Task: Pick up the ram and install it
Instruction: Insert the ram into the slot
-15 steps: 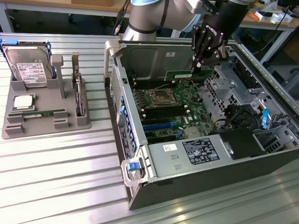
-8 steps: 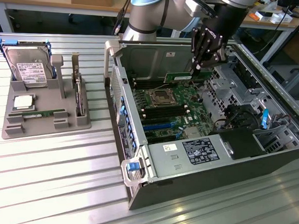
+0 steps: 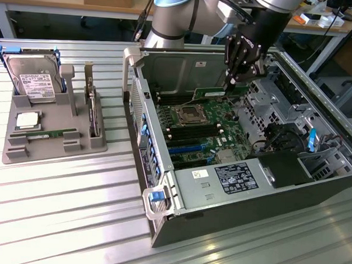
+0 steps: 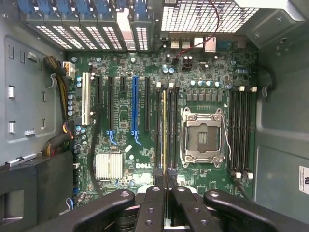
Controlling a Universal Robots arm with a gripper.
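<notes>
My gripper (image 3: 231,82) hangs inside the open computer case (image 3: 160,225), over the motherboard (image 3: 196,133). It is shut on the ram (image 3: 213,92), a long thin green stick that juts from the fingers toward the exterior view's left. In the wrist view the black fingers (image 4: 154,208) clamp the ram (image 4: 164,130), which shows edge-on as a thin yellowish line. That line runs along the black memory slots (image 4: 170,130) beside the empty processor socket (image 4: 202,137). I cannot tell whether the ram touches a slot.
A grey holder tray (image 3: 52,147) on the exterior view's left carries a silver hard drive (image 3: 32,82), a square processor chip (image 3: 27,121) and another green stick (image 3: 44,135). Drive cages and cables (image 3: 293,131) crowd the case's right side. The power supply (image 3: 232,178) sits at its near end.
</notes>
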